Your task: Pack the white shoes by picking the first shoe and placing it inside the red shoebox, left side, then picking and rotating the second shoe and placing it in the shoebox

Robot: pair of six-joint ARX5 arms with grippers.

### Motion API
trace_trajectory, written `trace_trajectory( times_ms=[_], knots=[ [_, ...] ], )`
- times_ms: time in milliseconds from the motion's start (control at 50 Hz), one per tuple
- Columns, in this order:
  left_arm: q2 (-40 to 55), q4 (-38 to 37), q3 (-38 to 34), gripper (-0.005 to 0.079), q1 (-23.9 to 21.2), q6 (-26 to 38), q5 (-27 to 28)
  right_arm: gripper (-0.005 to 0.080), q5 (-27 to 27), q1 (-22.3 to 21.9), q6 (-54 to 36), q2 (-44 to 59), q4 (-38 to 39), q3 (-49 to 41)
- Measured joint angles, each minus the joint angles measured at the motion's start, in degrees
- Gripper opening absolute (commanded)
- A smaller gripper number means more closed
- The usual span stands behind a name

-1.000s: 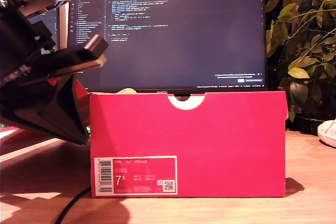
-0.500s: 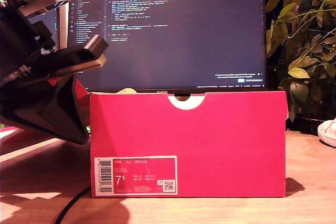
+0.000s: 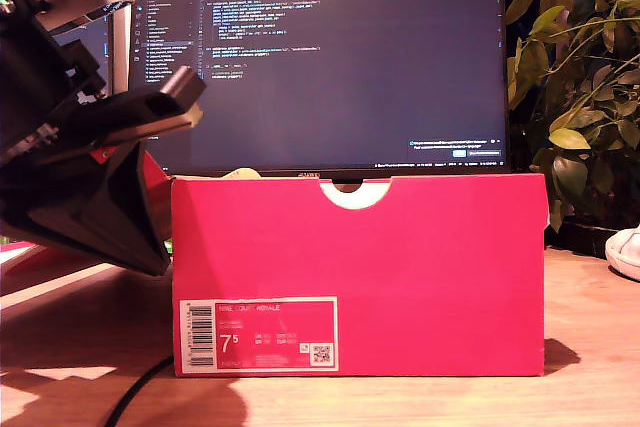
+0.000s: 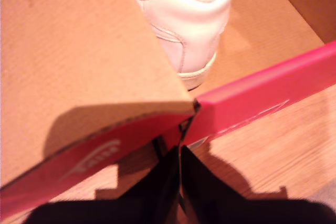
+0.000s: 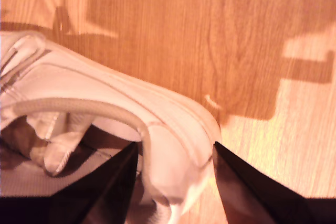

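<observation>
So the red shoebox (image 3: 358, 272) sits dead center in the exterior view, filling the lower middle of the frame, label with the 7.5 toward the camera and the half-round notch up on its top edge. Behind it a monitor (image 3: 320, 62) full of code, and a leafy plant (image 3: 580, 77) along the exterior view's right. An arm (image 3: 80, 157) looms dark at the exterior view's left, right by the box's end. My first gripper (image 4: 180, 182) has its jaws pinched together, nearly no gap, just at the corner of the box; whether they actually clamp the cardboard I can't tell, the shot's too dark there. One white shoe (image 4: 186, 19) is already inside on the cardboard floor, heel toward that corner. My second gripper (image 5: 176, 179) is spread wide with the heel of the other shoe (image 5: 105, 129) between its fingers, on the wooden table (image 5: 210, 35). A sliver of that shoe probably shows at the exterior view's right edge.
</observation>
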Motion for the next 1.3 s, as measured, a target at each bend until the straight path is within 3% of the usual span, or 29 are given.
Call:
trace_trajectory(
  times_ms=[260, 400, 560, 940, 1300],
  knots=[
    [0.0, 0.0, 0.0, -0.0019, 0.0, 0.0, 0.0, 0.0148, 0.0, 0.8, 0.0, 0.0, 0.2, 0.0],
    [0.0, 0.0, 0.0, -0.0019, 0.0, 0.0, 0.0, -0.0017, -0.3, 1.2, 0.0, 0.0, -0.6, 0.0],
    [0.0, 0.0, 0.0, -0.0019, 0.0, 0.0, 0.0, -0.0011, -0.4, 1.5, -0.1, 0.0, -1.5, 0.0],
    [0.0, 0.0, 0.0, -0.0019, 0.0, 0.0, 0.0, -0.0011, -1.0, 1.6, -12.4, 0.0, -0.8, 0.0],
    [0.0, 0.0, 0.0, -0.0019, 0.0, 0.0, 0.0, -0.0011, -1.6, 2.4, -16.6, -0.1, -0.3, 0.0]
  ],
)
